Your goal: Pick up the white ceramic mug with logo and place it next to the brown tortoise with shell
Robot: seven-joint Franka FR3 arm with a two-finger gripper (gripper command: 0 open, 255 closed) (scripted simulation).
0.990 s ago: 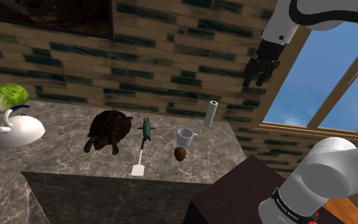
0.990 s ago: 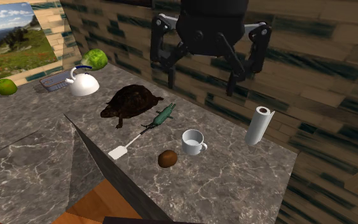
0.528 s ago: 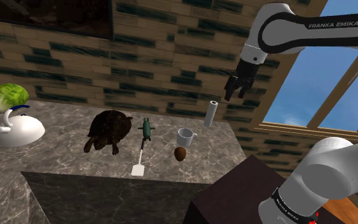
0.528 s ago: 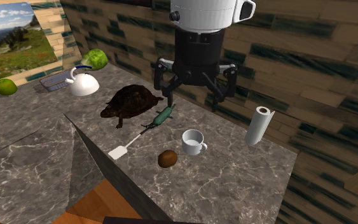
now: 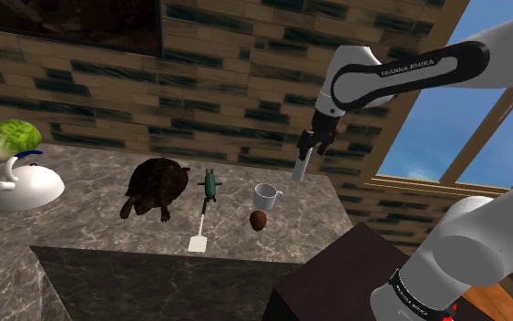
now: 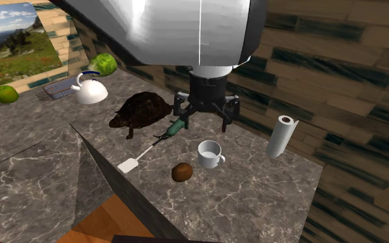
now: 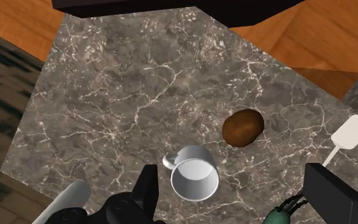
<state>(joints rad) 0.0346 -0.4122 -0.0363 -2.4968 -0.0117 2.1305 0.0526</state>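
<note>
On the marble counter (image 5: pixel 90 228) in the shoulder view, the tortoise (image 5: pixel 154 187) lies leftmost, a spatula (image 5: pixel 205 215) just beside it, then the white mug (image 5: pixel 265 195) upright with a brown ball (image 5: pixel 260 221) near it, and the gripper (image 5: pixel 308 146) hangs above, fingers spread wide, holding nothing.
</note>
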